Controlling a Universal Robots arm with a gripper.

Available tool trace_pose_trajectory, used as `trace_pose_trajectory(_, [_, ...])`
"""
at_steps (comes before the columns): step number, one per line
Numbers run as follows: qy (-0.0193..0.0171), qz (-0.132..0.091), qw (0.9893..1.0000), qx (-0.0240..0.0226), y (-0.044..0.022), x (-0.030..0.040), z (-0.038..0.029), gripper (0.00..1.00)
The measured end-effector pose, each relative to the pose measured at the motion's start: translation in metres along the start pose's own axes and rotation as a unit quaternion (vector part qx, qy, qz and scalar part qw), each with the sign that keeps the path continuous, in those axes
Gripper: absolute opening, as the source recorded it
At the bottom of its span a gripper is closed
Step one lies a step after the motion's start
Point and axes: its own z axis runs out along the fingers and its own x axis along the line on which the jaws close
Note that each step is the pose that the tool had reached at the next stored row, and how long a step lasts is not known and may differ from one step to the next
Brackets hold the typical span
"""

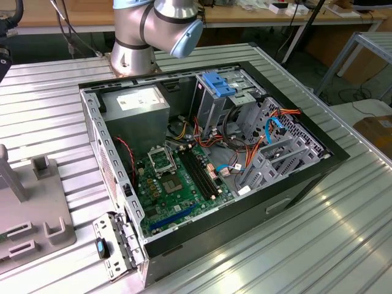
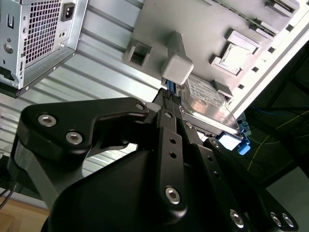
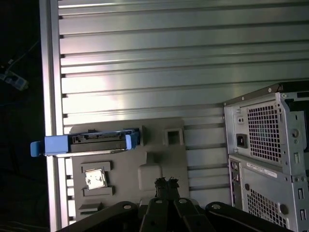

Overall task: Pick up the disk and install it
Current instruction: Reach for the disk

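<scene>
**Disk not yet lifted, install not begun**

Early in the job, by this evidence. Finds the disk (image 3: 87, 143) on the grey fixture plate (image 3: 159, 154), at the plate's side nearest the tabletop (image 3: 169, 63) edge. Seemingly set on its long edge there: thin profile in the first wrist view, labelled face in the second. Shows one end of its blue rail frame (image 3: 41, 147) jutting out toward that edge, free of any grip.

Places the gripper (image 3: 166, 182) above the same plate, near the disk yet apart from it, close to a raised grey block (image 2: 177, 69). Holds the fingers (image 2: 166, 116) narrow, tips together, with nothing between them.

Puts the open computer case (image 1: 294, 190) on the tabletop, toward the exterior view's right of the plate, boards and cables bare. Sets the tall cage (image 1: 211, 105), capped in blue plastic, at the case's far side.

Counts no part of the task as done. Leaves both halves open on this reading: the pick-up and the install.
</scene>
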Motion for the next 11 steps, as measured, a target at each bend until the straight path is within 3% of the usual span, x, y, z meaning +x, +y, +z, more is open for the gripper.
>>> trace_pose_trajectory(11, [0.0,0.0,1.0,0.0,-0.0003,0.0039,-0.0001,0.11])
